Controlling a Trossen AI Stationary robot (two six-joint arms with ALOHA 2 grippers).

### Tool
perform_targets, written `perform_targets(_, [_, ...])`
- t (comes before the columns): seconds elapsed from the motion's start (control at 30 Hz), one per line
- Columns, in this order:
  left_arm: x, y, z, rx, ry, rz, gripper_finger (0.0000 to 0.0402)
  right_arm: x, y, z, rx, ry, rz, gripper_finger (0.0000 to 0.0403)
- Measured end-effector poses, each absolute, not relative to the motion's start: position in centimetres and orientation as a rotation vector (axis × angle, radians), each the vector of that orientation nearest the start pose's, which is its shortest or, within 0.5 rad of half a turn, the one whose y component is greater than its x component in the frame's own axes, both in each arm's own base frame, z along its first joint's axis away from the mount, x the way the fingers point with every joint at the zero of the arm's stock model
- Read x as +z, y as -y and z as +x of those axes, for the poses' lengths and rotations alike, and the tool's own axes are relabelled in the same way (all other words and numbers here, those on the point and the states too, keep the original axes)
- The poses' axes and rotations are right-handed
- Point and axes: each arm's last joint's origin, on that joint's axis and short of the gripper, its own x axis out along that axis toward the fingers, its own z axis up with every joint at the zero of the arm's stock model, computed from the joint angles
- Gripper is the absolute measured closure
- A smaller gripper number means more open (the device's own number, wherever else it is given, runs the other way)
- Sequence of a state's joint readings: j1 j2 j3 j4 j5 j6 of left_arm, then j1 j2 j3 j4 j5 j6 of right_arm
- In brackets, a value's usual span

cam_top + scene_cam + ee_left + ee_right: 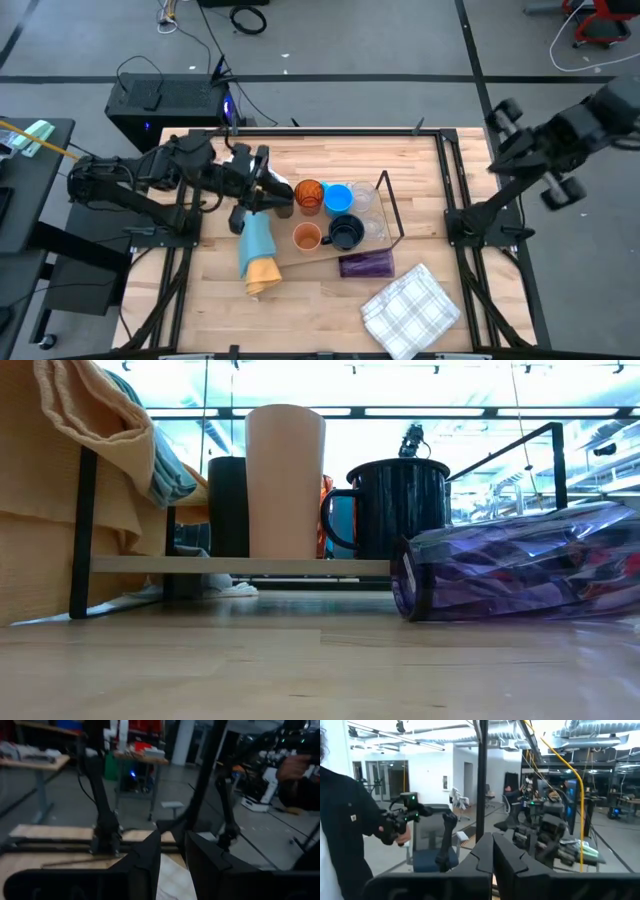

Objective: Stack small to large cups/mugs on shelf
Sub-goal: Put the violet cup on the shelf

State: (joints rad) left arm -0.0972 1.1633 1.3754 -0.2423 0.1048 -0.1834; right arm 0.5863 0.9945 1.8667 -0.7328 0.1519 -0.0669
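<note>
Mostly done: peach cup point(306, 236), mug point(345, 232), amber cup point(309, 194) and blue cup point(338, 197) sit on the shelf point(392, 208); purple tumbler point(366, 264) lies outside; left gripper point(262, 188) part open, empty; right gripper point(500, 125) closed, empty

Two matte black jointed arms, each ending in blocky dark claw fingers point(145, 865).
</note>
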Motion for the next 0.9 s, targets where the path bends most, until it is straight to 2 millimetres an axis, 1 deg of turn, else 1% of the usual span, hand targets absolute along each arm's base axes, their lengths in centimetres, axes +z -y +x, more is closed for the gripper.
perform_targets(0.13, [46.0, 1.7, 23.9, -0.162, 0.027, -0.149, 0.0306, 55.4, -2.5, 4.7, 0.414, 0.142, -0.004, 0.0392])
perform_targets(0.23, [46.4, 0.8, 23.9, -0.124, 0.075, -0.11, 0.0309, 53.8, -1.4, 3.2, 0.367, 0.14, 0.005, 0.0394])
perform_targets(0.3, [46.6, 0.1, 23.9, -0.092, 0.096, -0.082, 0.031, 52.4, -0.6, 2.3, 0.318, 0.13, 0.036, 0.0395])
perform_targets(0.43, [46.5, -1.8, 24.0, -0.013, 0.094, -0.048, 0.0308, 49.3, 0.7, 0.7, 0.241, 0.121, 0.151, 0.0394])
perform_targets(0.53, [46.1, -3.4, 24.3, 0.046, 0.077, -0.04, 0.0305, 46.6, 1.4, -0.1, 0.209, 0.109, 0.232, 0.0394])
perform_targets(0.63, [45.7, -4.7, 24.9, 0.074, 0.069, -0.022, 0.0304, 44.0, 2.0, -0.7, 0.152, 0.123, 0.305, 0.0395])
perform_targets(0.7, [45.5, -5.6, 25.2, 0.079, 0.07, -0.019, 0.0304, 42.4, 2.0, -0.6, 0.134, 0.145, 0.336, 0.0395])
perform_targets(0.83, [45.2, -7.1, 25.9, 0.069, 0.085, -0.01, 0.0308, 39.2, 1.7, -0.2, 0.134, 0.158, 0.447, 0.0394])
perform_targets(0.9, [44.9, -7.6, 26.5, 0.068, 0.087, -0.01, 0.0307, 37.1, 1.3, 0.5, 0.133, 0.108, 0.518, 0.0394])
